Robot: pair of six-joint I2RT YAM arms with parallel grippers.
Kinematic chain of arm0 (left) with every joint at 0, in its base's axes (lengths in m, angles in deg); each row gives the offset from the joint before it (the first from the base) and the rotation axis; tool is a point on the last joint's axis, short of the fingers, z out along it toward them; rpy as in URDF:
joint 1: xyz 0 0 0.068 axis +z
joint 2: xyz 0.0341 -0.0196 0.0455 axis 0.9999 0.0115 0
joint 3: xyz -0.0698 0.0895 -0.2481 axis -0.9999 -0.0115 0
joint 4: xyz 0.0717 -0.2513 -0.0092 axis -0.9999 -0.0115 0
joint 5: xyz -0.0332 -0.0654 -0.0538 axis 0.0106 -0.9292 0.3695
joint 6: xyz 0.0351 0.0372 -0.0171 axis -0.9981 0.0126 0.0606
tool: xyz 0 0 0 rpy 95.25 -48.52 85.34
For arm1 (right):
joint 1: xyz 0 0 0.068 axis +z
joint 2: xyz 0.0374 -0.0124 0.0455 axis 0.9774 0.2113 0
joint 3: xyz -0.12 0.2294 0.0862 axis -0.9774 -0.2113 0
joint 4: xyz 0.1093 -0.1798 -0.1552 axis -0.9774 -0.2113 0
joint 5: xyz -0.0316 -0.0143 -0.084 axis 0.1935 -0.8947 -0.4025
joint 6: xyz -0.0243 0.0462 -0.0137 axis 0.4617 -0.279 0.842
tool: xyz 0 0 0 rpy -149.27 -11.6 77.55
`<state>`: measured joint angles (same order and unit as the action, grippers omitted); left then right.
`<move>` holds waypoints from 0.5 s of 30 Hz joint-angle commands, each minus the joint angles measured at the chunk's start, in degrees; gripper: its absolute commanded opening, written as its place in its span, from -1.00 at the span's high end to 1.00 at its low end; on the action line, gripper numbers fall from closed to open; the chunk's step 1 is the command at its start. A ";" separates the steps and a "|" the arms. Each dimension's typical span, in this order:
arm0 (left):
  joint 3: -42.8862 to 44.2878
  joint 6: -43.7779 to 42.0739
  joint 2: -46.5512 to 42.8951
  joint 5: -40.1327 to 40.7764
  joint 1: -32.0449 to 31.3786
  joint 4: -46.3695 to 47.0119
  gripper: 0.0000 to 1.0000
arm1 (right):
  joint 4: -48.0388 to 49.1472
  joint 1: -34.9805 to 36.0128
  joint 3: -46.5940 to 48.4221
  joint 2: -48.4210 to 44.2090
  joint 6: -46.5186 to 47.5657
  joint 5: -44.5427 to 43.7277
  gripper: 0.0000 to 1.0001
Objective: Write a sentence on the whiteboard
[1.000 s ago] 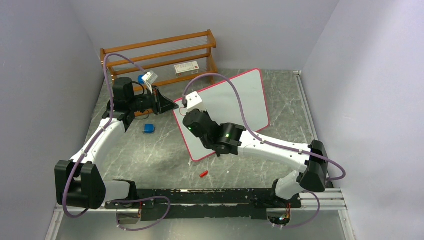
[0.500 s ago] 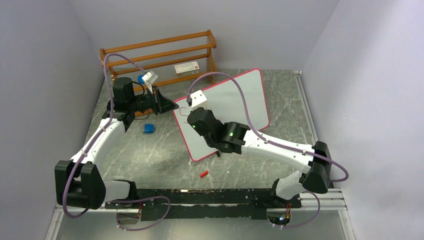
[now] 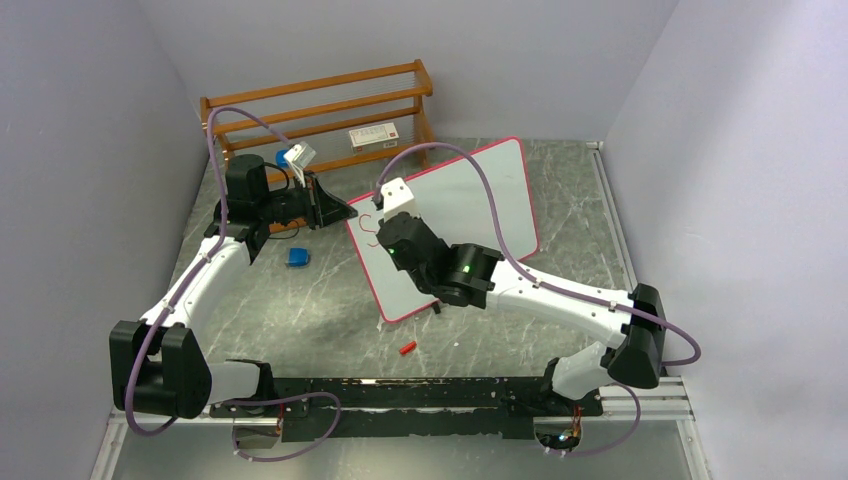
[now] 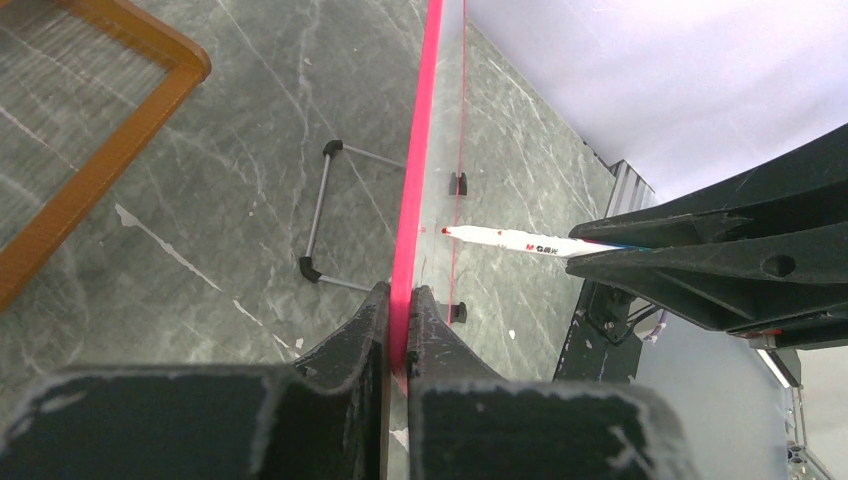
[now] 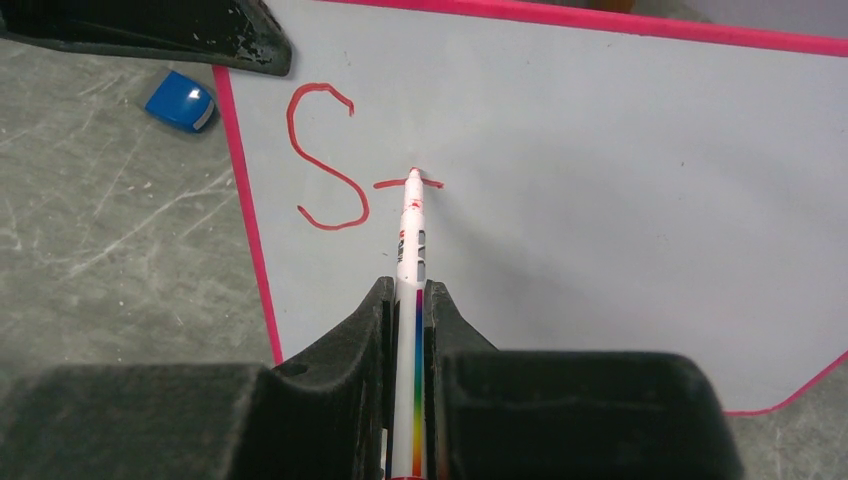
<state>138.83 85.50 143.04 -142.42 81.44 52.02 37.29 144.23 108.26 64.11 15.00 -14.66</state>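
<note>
Marker [image 5: 409,262] rightward, past red S [image 5: 330,172]

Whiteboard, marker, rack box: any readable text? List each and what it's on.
"S", red, then one short cross-stroke: the sentence so far, on the whiteboard.
Print on the marker barrel: too small to read.
Red label on the box on the rack: too blurred to read.

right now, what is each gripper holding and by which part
The left gripper pinches the whiteboard by its pink rim, near a corner. The right gripper holds a marker by its barrel, tip against the board.
</note>
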 commanded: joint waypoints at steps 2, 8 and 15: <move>-0.09 -3.29 1.34 0.35 -1.50 -3.49 0.90 | 2.80 -0.23 1.89 1.17 1.30 -0.38 1.00; -0.07 -3.28 1.39 0.28 -1.46 -3.51 0.90 | 2.21 -0.21 2.41 2.46 1.23 -0.44 1.00; -0.07 -3.42 1.41 0.35 -1.50 -3.54 0.90 | 0.26 -0.25 1.58 2.19 0.08 0.09 1.00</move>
<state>138.83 85.32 143.15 -142.21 81.44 52.02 38.38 144.23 109.07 65.88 16.07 -14.79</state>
